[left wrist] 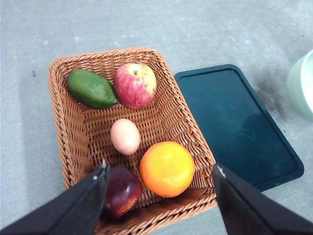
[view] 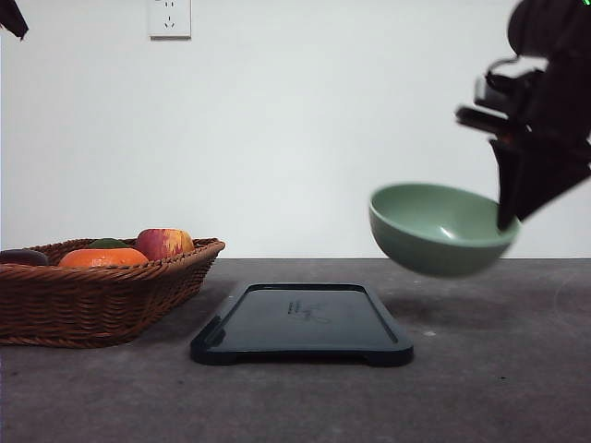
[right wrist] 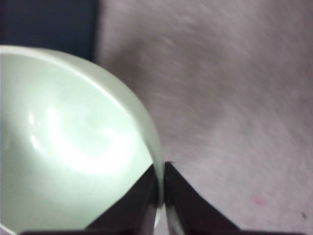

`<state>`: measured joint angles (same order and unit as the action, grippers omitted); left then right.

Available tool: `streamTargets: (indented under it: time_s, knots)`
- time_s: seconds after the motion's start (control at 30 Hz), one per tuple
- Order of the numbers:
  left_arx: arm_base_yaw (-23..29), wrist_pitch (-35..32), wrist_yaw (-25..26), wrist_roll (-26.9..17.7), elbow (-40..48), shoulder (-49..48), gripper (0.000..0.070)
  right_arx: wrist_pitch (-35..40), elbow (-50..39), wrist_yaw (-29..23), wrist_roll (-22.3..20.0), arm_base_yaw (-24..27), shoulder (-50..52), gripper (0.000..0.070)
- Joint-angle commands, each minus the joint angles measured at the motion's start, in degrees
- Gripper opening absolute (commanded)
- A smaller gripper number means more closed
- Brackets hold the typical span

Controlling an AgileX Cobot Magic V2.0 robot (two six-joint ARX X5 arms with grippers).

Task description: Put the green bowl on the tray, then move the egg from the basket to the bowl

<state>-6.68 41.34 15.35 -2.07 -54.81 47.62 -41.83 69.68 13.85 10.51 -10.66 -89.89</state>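
Right gripper (right wrist: 161, 196) first: its jaws are pinched onto the rim of the green bowl (view: 441, 228), one finger inside the wall and one outside, with only the thin ceramic edge between them. In the front view the bowl hangs in the air, tilted, clear of the table (view: 499, 369) and off to the right of the tray (view: 303, 323), higher than it and not touching. It looks a bit blurred. The inside is glossy and I can't see anything in it.

Left gripper (left wrist: 159, 174) is spread wide, holding nothing, hovering over the near end of the basket (left wrist: 68, 127). Between its fingers in the left wrist view you look straight down on the contents: the egg (left wrist: 125, 136) lies about mid-basket, an orange (left wrist: 167, 168) just beside it, a dark red fruit (left wrist: 120, 191) close to one fingertip, and an apple (left wrist: 135, 84) and a green avocado-looking thing (left wrist: 91, 88) at the far end, touching each other.

The tray lies flat on the table just beside the basket, bare apart from a small scribble at its centre. Basket on the left, tray in the middle, bowl up on the right in the front view.
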Motion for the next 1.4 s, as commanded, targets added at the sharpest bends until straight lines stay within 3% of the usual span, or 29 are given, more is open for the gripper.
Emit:
streamTargets:
  time_s: [0.0,0.3,0.67,1.37]
  knots:
    - [-0.17,-0.59,0.35,0.22,-1.38,0.26,0.0429,-0.72,3.8,0.26,-0.77,-1.37,-0.28,0.0004]
    - [-0.17,-0.57,0.35,0.2,-1.38,0.26,0.0429,-8.78,18.09,-0.37,-0.97,-6.93,-1.96,0.0004]
    - [-0.22,-0.52,0.35,0.2,-1.38,0.26,0.0429,-15.66,31.92,-0.61,-2.3,-11.96,-12.57,0.0004]
    - [-0.22,-0.52,0.35,0.2,-1.38,0.27,0.0429,-15.99,34.81,-0.41,-3.47,-14.6,-31.27,0.0004]
